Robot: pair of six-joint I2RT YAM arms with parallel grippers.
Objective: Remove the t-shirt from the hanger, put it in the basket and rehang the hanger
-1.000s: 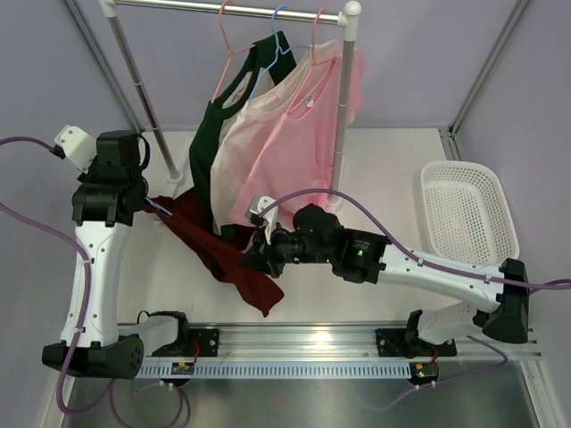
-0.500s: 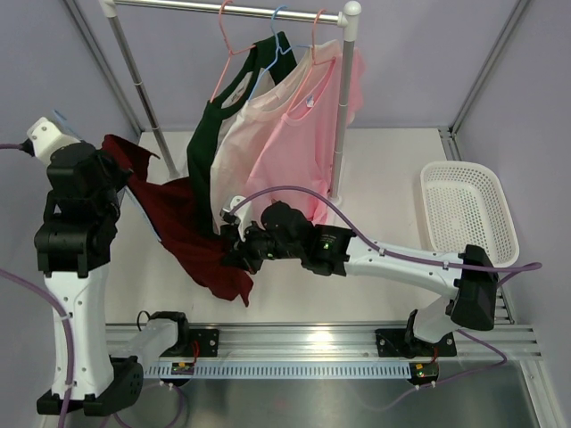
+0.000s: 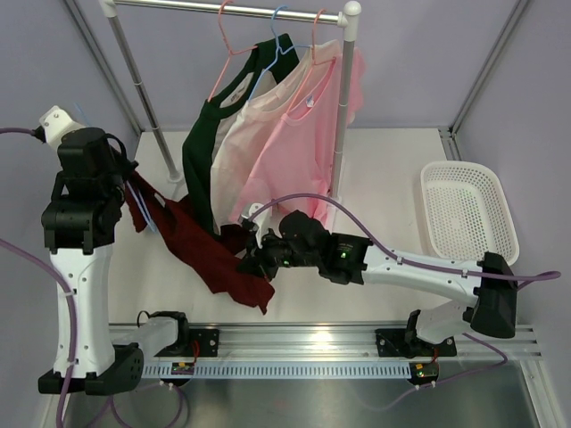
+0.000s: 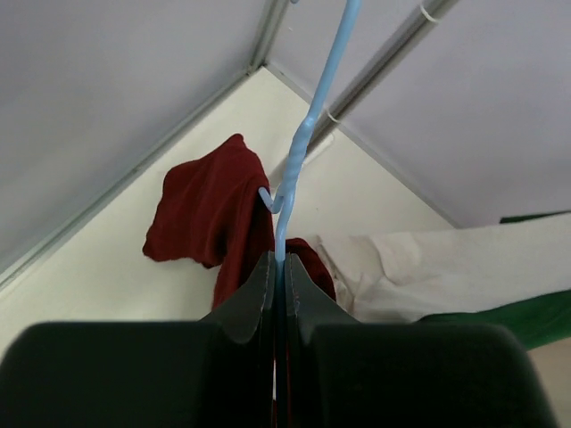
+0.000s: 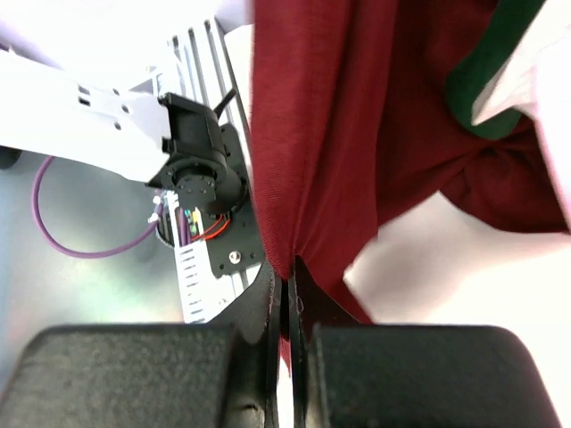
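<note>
The dark red t-shirt (image 3: 210,254) hangs stretched between my two grippers, low over the table left of centre. My left gripper (image 3: 132,183) is shut on a side bar of a light blue hanger (image 4: 299,156), with red cloth (image 4: 210,209) bunched around the hanger's lower part. The hanger's arms are partly outside the cloth. My right gripper (image 3: 252,254) is shut on a fold of the red t-shirt (image 5: 330,134) at its lower right end. In the wrist views both left (image 4: 278,267) and right (image 5: 287,272) jaws are pressed together.
A clothes rack (image 3: 343,107) at the back holds green (image 3: 201,152), cream (image 3: 241,147) and pink (image 3: 299,143) shirts on hangers, close behind the red shirt. A white basket (image 3: 467,214) sits at the right. The arms' rail (image 3: 294,343) runs along the near edge.
The left gripper swung out to the far left with the hanger, then came back slightly right and lower. The right gripper followed left with the shirt, then shifted back right. The red shirt hangs lower.
</note>
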